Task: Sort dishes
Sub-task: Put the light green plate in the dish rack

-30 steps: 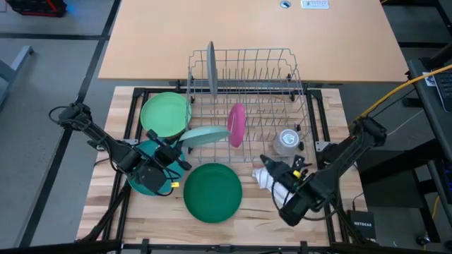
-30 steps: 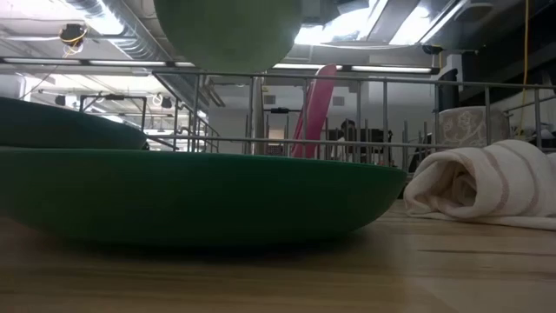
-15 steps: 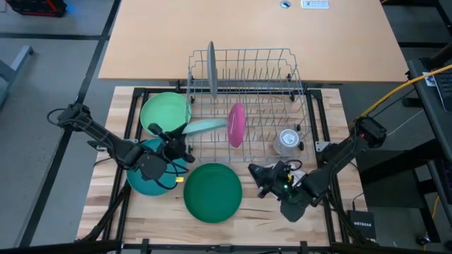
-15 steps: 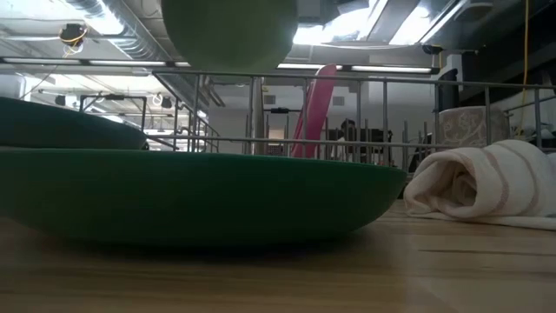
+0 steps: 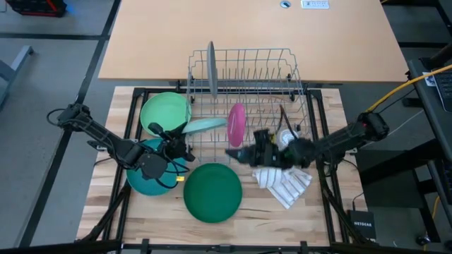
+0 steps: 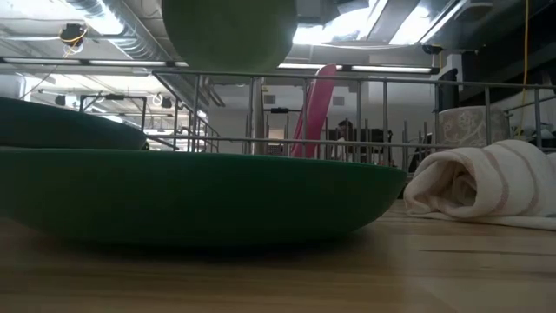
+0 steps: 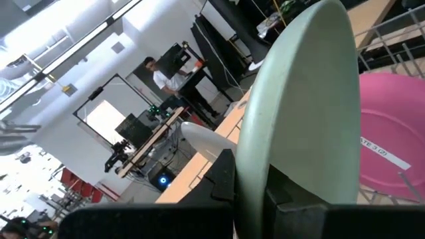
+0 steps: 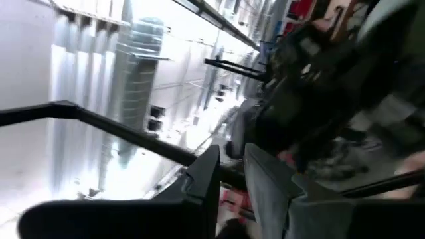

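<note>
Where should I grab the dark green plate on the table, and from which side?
Grip the dark green plate by its raised rim. It lies flat, its curved underside lifting the edge off the wood, so one finger fits beneath. Come from its near edge, clear of the rack and cloth.

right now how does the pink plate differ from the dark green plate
The pink plate stands on edge in the wire rack; the dark green plate lies flat on the table. In the high view, the pink one looks smaller than the dark green one. Both are round, and no gripper touches either.
</note>
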Available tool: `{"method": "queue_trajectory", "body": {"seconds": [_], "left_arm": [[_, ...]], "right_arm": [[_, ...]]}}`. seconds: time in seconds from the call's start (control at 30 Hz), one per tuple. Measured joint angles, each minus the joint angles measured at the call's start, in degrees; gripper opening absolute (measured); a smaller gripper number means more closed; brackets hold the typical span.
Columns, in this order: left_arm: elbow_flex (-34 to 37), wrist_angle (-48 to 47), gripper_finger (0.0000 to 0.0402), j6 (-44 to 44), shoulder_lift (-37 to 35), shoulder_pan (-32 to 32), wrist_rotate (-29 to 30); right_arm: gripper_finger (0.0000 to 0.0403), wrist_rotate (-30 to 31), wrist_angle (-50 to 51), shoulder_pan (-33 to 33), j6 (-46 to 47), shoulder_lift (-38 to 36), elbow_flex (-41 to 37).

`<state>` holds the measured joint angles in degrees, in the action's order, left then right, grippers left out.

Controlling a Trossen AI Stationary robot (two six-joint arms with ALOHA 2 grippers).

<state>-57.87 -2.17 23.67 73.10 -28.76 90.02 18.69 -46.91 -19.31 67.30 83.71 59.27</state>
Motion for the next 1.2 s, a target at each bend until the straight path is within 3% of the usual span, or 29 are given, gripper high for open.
{"method": "queue_trajectory", "body": {"seconds": [0.1, 0.3, 0.5, 0.7, 1.2], "left_arm": [[0.0, -0.08, 0.0004, 2.95, -0.08, 1.56, -0.02], [0.02, -0.01, 0.0004, 8.11, -1.69, 9.79, 0.01], [0.02, 0.31, 0.0004, 11.53, -3.12, 18.25, 0.04], [0.02, 2.05, 0.0004, 11.39, -3.26, 21.63, 0.01], [0.02, 3.31, 0.0005, 10.03, -3.26, 15.45, -0.68]], "right_arm": [[0.0076, -4.55, -1.69, 5.3, 0.44, -1.5, -3.22], [0.0075, -14.35, -18.02, 14.88, 7.92, -2.08, -9.04], [0.0075, -9.22, -17.8, 20.9, 19.36, -1.17, -11.39], [0.0075, -6.18, -17.55, 24.4, 31.28, 1.81, -11.3], [0.0075, -4.07, -14.74, 24.98, 49.36, 3.86, -11.28]]}}
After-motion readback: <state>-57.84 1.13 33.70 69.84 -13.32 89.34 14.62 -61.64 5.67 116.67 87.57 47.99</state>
